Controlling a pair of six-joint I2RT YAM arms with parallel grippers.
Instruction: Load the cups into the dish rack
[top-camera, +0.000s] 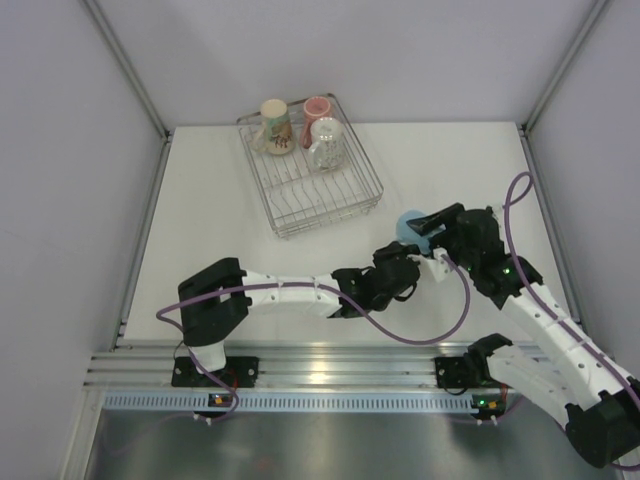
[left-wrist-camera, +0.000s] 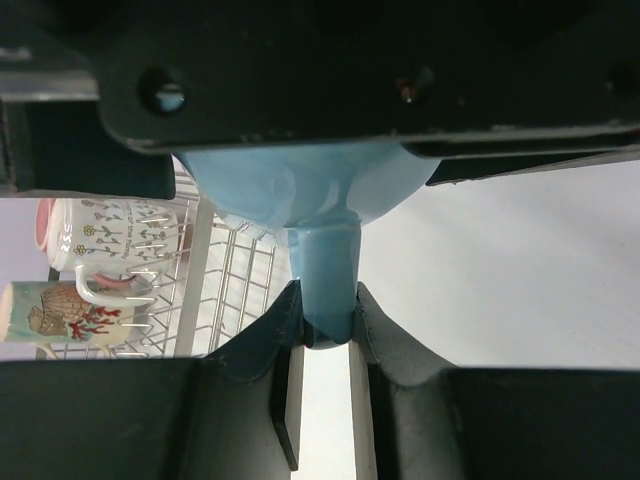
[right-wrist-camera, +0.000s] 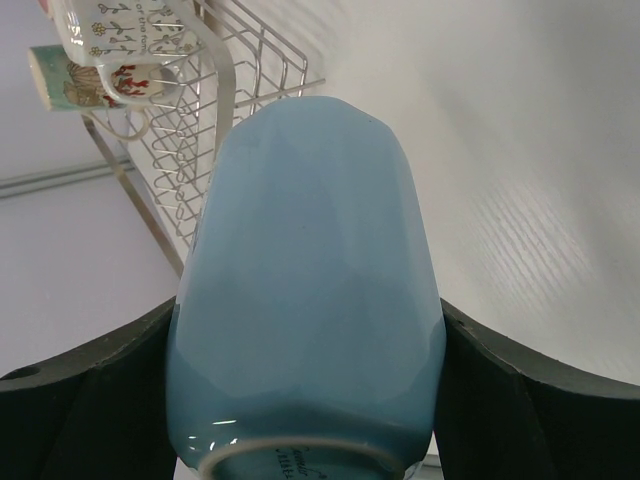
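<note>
- Pinched handle of blue cup (top-camera: 410, 224) tight in left gripper (left-wrist-camera: 327, 318).
- Gripped its body in wide-spread right gripper (right-wrist-camera: 310, 380).
- Worked over white table (top-camera: 220, 220), pale walls (top-camera: 400, 50) around.

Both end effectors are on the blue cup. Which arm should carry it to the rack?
Probably left: the left end effector pinches the blue cup by its handle, and the dish rack lies on that side.
</note>
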